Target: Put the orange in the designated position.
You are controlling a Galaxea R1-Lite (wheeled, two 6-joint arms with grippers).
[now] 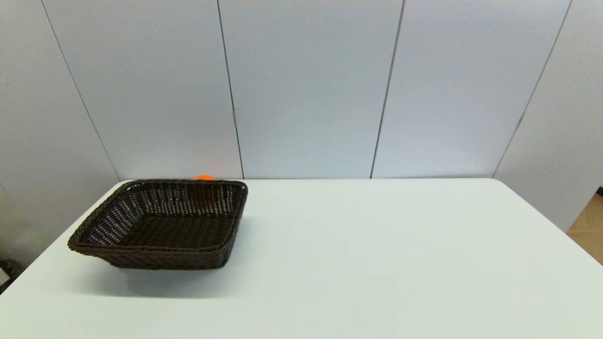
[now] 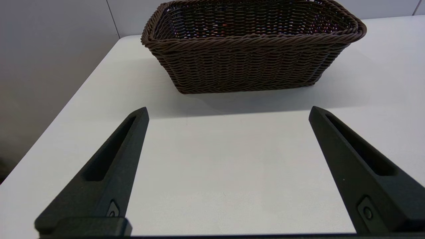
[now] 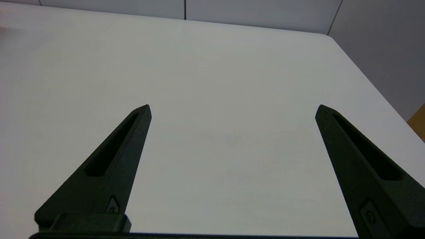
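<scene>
From the head view I see the orange [image 1: 204,177] peeking over the basket's [image 1: 160,249] far rim, behind it. My left gripper [image 2: 229,113] faces the basket, fingers spread, empty. My right gripper [image 3: 232,111] hangs over bare table [image 3: 212,66], fingers spread wide too.

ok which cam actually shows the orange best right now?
Head view, barely: only the top of the orange peeks over the far rim of the basket, which hides the rest. The left wrist view faces the basket's near wall, with no clear sight of the orange. The right wrist view shows only bare table.
</scene>
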